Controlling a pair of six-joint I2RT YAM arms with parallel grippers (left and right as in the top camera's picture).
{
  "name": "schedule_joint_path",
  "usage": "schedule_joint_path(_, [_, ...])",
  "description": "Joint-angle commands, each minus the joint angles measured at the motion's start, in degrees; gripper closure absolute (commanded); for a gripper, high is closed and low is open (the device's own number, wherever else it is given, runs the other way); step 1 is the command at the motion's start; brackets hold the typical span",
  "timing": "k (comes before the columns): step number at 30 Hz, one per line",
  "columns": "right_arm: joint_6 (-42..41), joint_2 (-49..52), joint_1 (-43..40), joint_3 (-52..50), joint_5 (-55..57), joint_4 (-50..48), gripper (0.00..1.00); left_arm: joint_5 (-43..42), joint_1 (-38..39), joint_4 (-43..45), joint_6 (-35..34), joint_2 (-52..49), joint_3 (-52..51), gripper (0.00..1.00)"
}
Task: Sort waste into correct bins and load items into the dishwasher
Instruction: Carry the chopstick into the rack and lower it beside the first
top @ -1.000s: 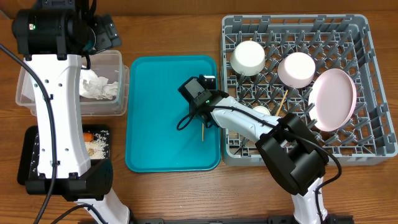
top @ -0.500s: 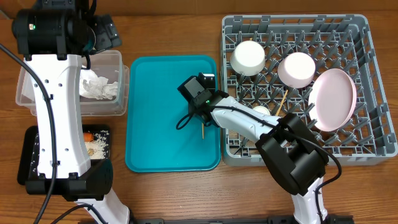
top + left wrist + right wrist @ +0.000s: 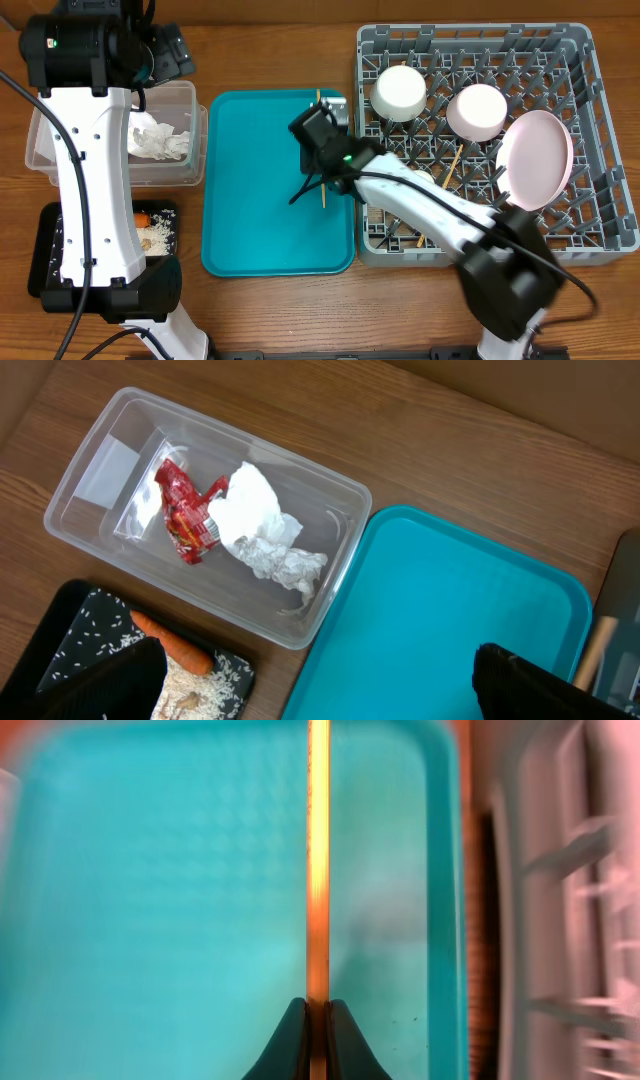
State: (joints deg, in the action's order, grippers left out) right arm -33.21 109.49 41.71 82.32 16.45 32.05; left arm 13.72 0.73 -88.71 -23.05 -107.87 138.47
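thin wooden chopstick [image 3: 318,870]: clamped by closed right gripper [image 3: 318,1008] over teal rectangular plastic tray [image 3: 250,220] | step: loading dishwasher | next: likely swing to grey latticed plastic dish rack [image 3: 592,120], release among pegs | left gripper [image 3: 312,660]: wide, empty

Overhead camera was fixed high above the table [image 3: 280,50], facing straight down, and took in the clear tub [image 3: 185,110], black tray [image 3: 42,270], teal tray [image 3: 250,230] and grey rack [image 3: 590,100] whole. Left wrist camera looked down from some height on the tub and the teal tray's far part, left gripper [image 3: 315,685] at the bottom corners. Right wrist camera sat close over the teal tray, sighting along a chopstick [image 3: 318,860] past the right gripper [image 3: 318,1015]. All three views shared the teal tray
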Motion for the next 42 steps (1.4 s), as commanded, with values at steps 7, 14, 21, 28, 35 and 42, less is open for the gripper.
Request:
schedule_joint_path(7, [13.35,-14.01,-3.91,2.19,0.66,8.09,0.96,-0.24,0.04,0.22,-0.98,1.66,0.44,0.0])
schedule_joint_path(14, [18.71,-18.8,-13.66,2.19,0.39,18.49,0.96,-0.24,0.04,0.22,-0.98,1.66,0.44,0.0])
schedule_joint_path(21, [30.29,-18.71,-23.76,1.49,0.39,28.57,0.96,-0.24,0.04,0.22,-0.98,1.66,0.44,0.0])
schedule_joint_path(28, [33.27,-18.6,-29.81,-1.6,-0.09,27.76,0.96,-0.24,0.04,0.22,-0.98,1.66,0.44,0.0])
schedule_joint_path(35, [33.7,-17.51,-31.34,-5.42,-1.55,24.98,0.96,-0.22,0.04,0.22,-0.98,1.66,0.44,0.0])
schedule_joint_path(42, [35.19,-14.8,-31.34,-7.26,-5.49,23.5,0.96,-0.24,0.04,0.22,-0.98,1.66,0.44,0.0])
